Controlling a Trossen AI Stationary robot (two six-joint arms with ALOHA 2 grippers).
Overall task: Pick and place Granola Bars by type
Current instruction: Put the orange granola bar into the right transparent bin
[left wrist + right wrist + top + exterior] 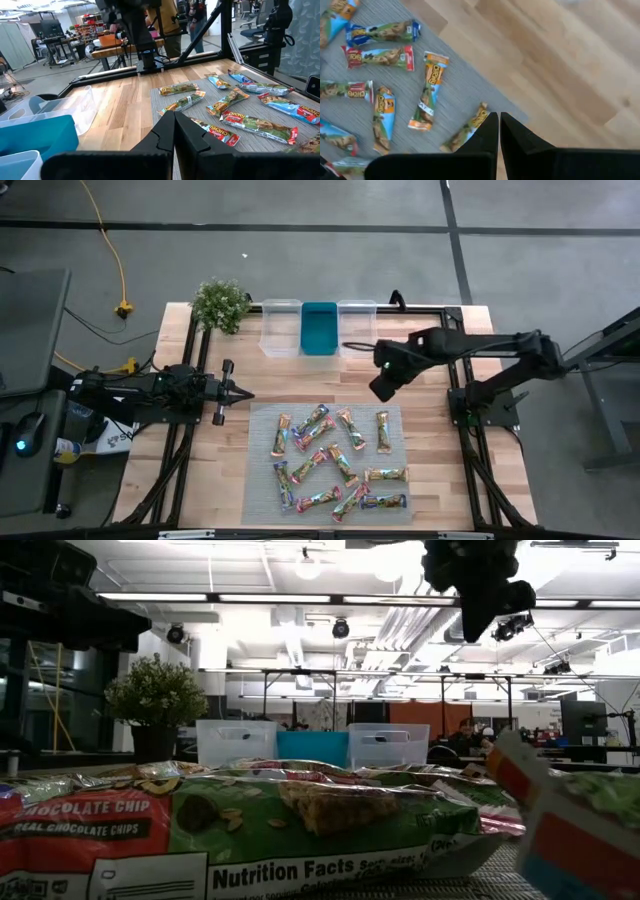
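Several granola bars [325,460] in red, green, orange and blue wrappers lie flat and scattered on a grey mat [262,480]; they also show in the left wrist view [240,107], the right wrist view [380,57] and close up in the low view [300,810]. My right gripper [381,390] [499,117] hangs shut above the mat's far right corner, well clear of the bars, over an orange-ended bar [465,131]. My left gripper [243,394] [174,116] is shut and waits level just left of the mat's far left corner.
Three bins stand in a row at the table's far edge: clear [282,327], teal [320,328], clear [357,327]. A potted plant [220,302] sits at the far left. Bare wood [300,380] lies between the bins and the mat. Black frame rails run along both sides.
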